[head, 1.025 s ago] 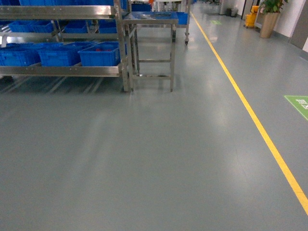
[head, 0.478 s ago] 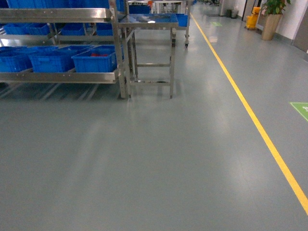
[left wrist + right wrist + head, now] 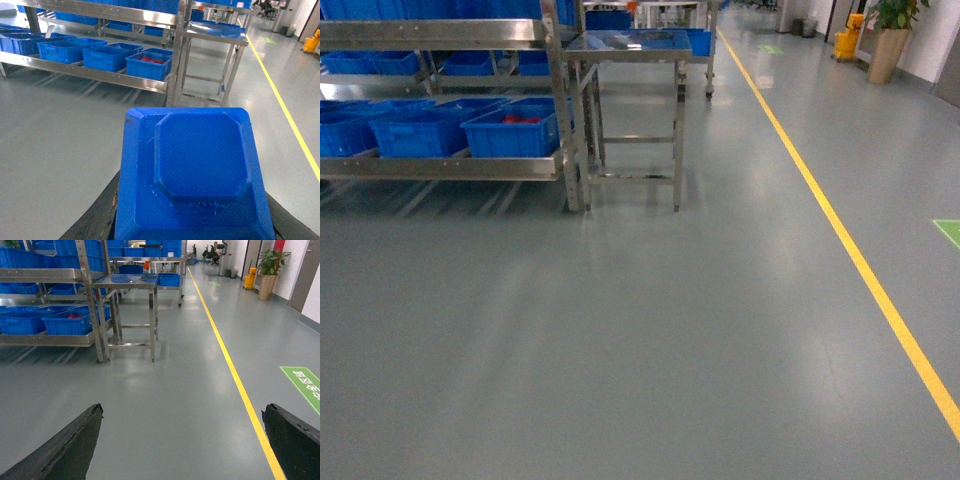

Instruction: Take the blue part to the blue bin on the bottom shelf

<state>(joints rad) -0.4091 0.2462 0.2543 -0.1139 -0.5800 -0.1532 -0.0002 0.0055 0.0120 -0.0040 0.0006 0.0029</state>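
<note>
The blue part (image 3: pixel 195 175) sits pinched in the left gripper (image 3: pixel 192 220), filling the lower middle of the left wrist view. Only the dark edges of the 2 fingers show, 1 at each lower flank of the part, pressed against it. Its broad face with the raised octagonal boss points up toward the camera, and no long axis stands out: it reads as roughly square.

From that gripper, the bottom shelf (image 3: pixel 95 75) lies ahead and to the left, well apart, with open grey floor (image 3: pixel 60 145) between. A row of blue crates stands on it. The nearest one, by the rack's corner post, shows red packets inside (image 3: pixel 148 60), so it is not the target. The blue bin (image 3: pixel 106 56) I take to be the next crate further left of it, though its inside is not clearly visible from here.

The right gripper (image 3: pixel 185 440) is spread wide with nothing between its fingers; only floor shows through the gap. It also faces the rack ahead and left, but the left arm carries the part and is the nearer to the shelf.

The coming move turns on closing that forward-left gap: the base must likely approach the rack before the left arm can reach low over the bin's rim. A steel side table (image 3: pixel 625 45) stands just right of the rack, which could crowd the approach.
</note>
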